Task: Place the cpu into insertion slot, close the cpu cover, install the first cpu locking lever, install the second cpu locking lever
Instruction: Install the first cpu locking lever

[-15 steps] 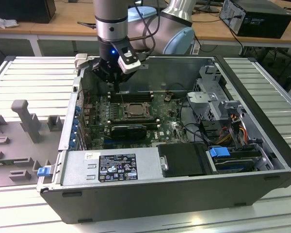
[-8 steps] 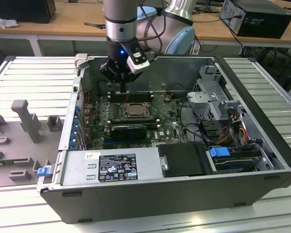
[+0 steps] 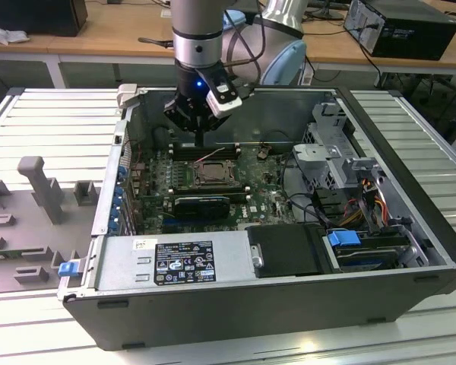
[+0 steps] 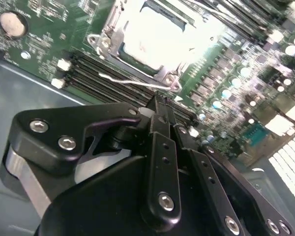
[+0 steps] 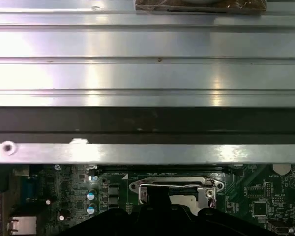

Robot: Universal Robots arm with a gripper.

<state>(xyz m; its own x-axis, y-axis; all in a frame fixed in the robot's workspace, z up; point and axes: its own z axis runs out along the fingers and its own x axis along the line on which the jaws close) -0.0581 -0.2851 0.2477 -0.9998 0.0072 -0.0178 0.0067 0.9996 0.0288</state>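
Note:
In the exterior view my gripper (image 3: pixel 201 141) hangs inside the open computer case, fingertips down over the black memory slots (image 3: pixel 201 150) just behind the insertion slot (image 3: pixel 211 174). The second wrist view shows the gripper (image 4: pixel 160 104) shut with nothing between its fingers. The cpu (image 4: pixel 160 34) lies in the socket, glaring pale, and the cpu cover (image 4: pixel 107 43) lies flat around it. A thin wire locking lever (image 4: pixel 130 80) stands loose across the memory slots, right by my fingertips. In the first wrist view the lever (image 5: pixel 173 186) runs along the socket's edge above the gripper (image 5: pixel 157 196).
A power supply box (image 3: pixel 175 260) fills the case's near side. A black card (image 3: pixel 201 204) lies in front of the socket. A drive cage (image 3: pixel 328 156) and cables (image 3: pixel 349 209) sit at the exterior view's right. Grey fixtures (image 3: pixel 38 190) stand outside, left. The case wall (image 5: pixel 147 73) is close.

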